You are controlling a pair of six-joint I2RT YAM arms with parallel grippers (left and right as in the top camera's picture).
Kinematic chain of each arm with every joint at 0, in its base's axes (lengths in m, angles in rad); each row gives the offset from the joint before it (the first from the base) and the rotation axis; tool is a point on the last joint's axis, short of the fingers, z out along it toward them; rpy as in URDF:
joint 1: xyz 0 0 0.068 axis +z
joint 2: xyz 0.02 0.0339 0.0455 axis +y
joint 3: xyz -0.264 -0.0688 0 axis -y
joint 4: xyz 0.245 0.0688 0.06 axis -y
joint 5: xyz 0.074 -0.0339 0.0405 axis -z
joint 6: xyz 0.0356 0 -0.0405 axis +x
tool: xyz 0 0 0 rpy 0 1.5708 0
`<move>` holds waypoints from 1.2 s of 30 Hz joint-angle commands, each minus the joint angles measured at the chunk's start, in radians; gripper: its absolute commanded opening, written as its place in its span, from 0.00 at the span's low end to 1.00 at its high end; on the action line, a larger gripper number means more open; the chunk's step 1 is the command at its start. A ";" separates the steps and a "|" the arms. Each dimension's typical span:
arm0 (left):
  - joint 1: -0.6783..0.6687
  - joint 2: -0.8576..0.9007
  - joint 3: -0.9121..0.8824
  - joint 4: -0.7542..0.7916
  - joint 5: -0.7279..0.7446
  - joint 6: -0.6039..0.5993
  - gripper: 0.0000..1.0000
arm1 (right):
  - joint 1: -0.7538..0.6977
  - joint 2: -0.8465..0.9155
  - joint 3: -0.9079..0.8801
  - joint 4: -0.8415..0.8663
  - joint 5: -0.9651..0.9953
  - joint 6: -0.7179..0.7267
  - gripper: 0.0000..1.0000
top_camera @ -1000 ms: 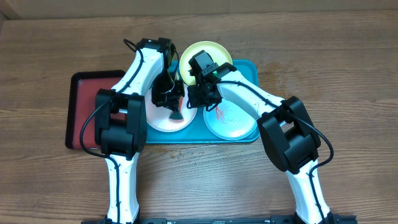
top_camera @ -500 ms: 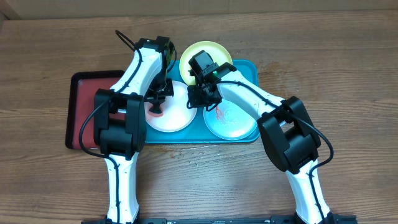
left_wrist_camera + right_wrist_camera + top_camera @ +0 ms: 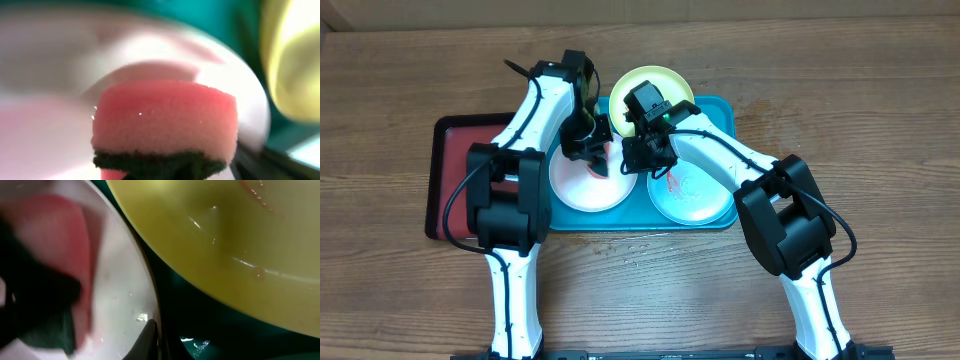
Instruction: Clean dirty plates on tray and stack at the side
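Note:
A white plate [image 3: 582, 192] lies at the left of the teal tray [image 3: 716, 112]. My left gripper [image 3: 594, 152] is shut on a pink sponge [image 3: 597, 168] with a dark green scrubbing layer, pressed on the plate's upper right part. In the left wrist view the sponge [image 3: 165, 122] fills the middle, over the white plate [image 3: 45, 135]. My right gripper [image 3: 642, 156] is shut on the white plate's right rim [image 3: 142, 280], its fingertips [image 3: 150, 340] pinched together there. A yellow-green plate [image 3: 650, 92] sits at the tray's back. A mint-blue plate [image 3: 698, 198] with a red smear lies at the right.
A dark red tray [image 3: 455, 175] with a black rim lies on the wooden table left of the teal tray, its right side under my left arm. The yellow-green plate [image 3: 225, 240] overlaps the tray's far edge, close to both grippers.
My left gripper swept the sponge to the white plate's left side, then back to its upper right. The right gripper has kept its place on the rim.

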 commanded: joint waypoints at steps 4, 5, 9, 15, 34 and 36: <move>-0.013 0.011 -0.003 -0.096 0.000 0.098 0.04 | 0.010 0.032 -0.018 -0.013 0.000 -0.022 0.04; -0.013 0.011 -0.003 -0.114 -0.060 0.098 0.04 | 0.010 0.032 -0.018 -0.013 0.000 -0.022 0.04; -0.013 0.011 -0.003 -0.167 -0.268 0.089 0.04 | 0.010 0.032 -0.018 -0.016 0.000 -0.022 0.04; -0.012 0.011 -0.003 -0.139 -0.526 0.023 0.04 | 0.010 0.032 -0.018 -0.016 -0.003 -0.022 0.04; -0.005 0.010 0.004 0.016 0.195 0.261 0.04 | 0.010 0.032 -0.018 0.002 -0.034 -0.022 0.04; -0.005 0.011 0.004 -0.022 0.163 0.278 0.04 | 0.010 0.032 -0.018 0.002 -0.034 -0.022 0.04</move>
